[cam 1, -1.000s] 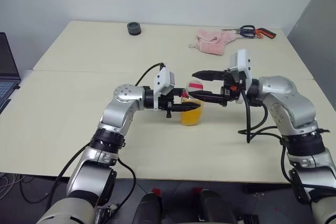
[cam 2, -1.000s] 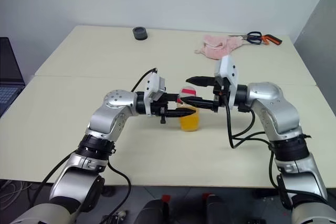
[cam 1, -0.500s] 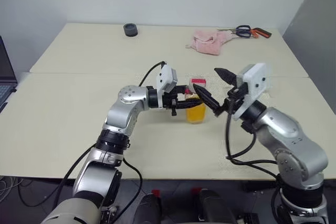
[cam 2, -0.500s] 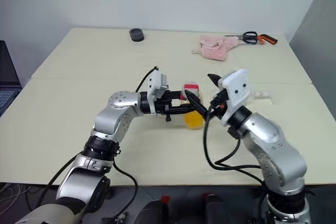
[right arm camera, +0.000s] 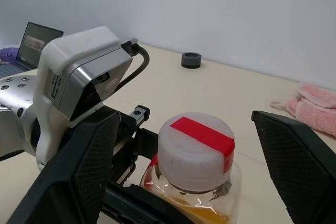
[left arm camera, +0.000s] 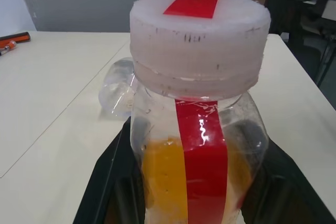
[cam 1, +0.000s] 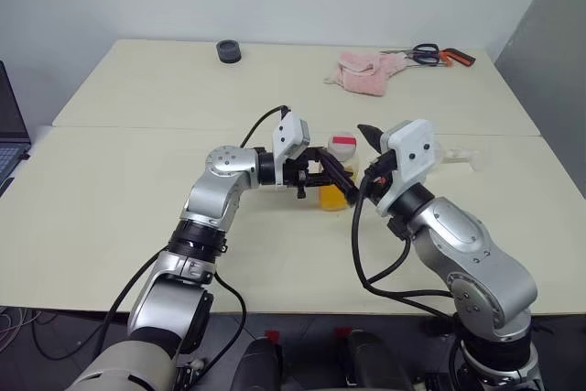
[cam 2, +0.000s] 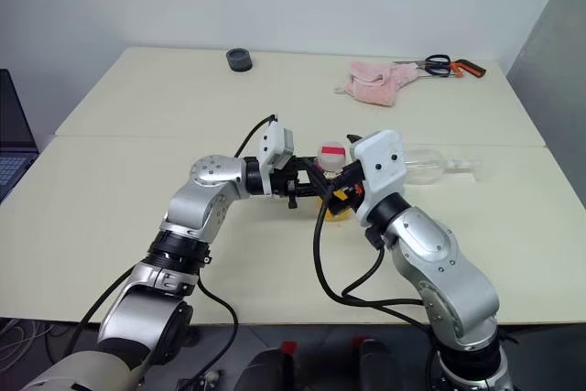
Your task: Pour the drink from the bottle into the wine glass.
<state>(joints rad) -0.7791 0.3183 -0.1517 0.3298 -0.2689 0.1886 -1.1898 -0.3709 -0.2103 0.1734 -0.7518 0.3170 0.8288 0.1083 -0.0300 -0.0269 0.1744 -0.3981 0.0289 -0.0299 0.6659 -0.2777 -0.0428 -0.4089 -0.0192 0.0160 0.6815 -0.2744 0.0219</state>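
Note:
The bottle (cam 1: pixel 340 169) stands upright at the table's middle, clear with a red strip, a white cap (right arm camera: pixel 196 149) with red tape, and orange drink (left arm camera: pixel 164 177) in its lower part. My left gripper (cam 1: pixel 317 177) reaches in level from the left and is shut on the bottle's body, black fingers (left arm camera: pixel 111 182) on both sides. My right gripper (right arm camera: pixel 185 116) comes from the near side and is open, its fingers (right arm camera: pixel 79 171) standing wide on either side of the cap without touching it. The wine glass (cam 2: pixel 428 164) lies on its side on the table, right of the bottle.
A pink cloth (cam 1: pixel 367 72) and orange-handled scissors (cam 1: pixel 436 54) lie at the far right. A black ring (cam 1: pixel 229 50) sits at the far edge, left of centre. A laptop (cam 1: pixel 7 127) stands at the left edge. A seam (cam 1: pixel 137 126) runs between two joined tabletops.
My right arm has swung from the bottle's right side round to its near side, its open gripper now pointing forward astride the cap. The left gripper and bottle stayed put.

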